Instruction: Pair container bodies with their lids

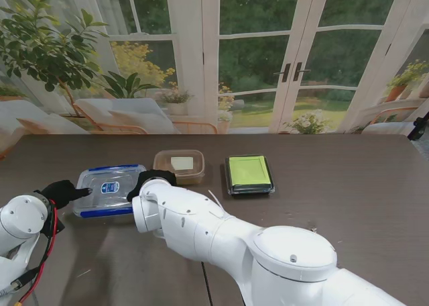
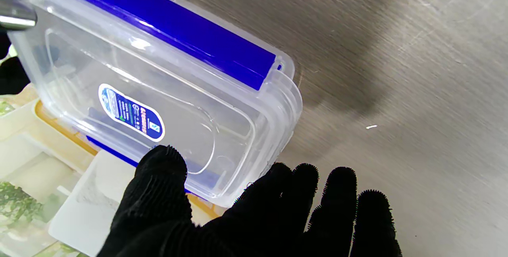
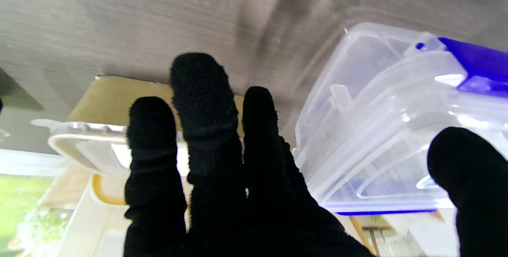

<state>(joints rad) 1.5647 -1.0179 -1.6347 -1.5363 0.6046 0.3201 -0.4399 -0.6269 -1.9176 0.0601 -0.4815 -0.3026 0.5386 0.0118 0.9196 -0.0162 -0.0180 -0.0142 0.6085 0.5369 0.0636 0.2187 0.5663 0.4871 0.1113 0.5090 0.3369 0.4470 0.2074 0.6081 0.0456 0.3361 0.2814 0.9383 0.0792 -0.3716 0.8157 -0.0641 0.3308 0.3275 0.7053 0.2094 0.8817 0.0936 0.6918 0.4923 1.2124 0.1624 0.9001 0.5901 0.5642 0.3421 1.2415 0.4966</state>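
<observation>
A clear container (image 1: 107,188) with blue side clips and its clear lid on lies at the table's left. My left hand (image 1: 64,192) is at its left end, and in the wrist view this hand (image 2: 254,209) has its thumb over the lid (image 2: 158,82) and its fingers spread beside the end wall. At the right end is my right hand (image 1: 153,180). Its wrist view shows the hand (image 3: 222,177) with fingers spread past the container (image 3: 389,130) and the thumb over the lid. Only my right hand is closed on the container.
A brown container (image 1: 179,166) with a pale lid stands just beyond my right hand, close to its fingers (image 3: 198,102). A black container with a green lid (image 1: 249,173) sits to the right of it. The dark table (image 1: 335,205) stretches away to the right.
</observation>
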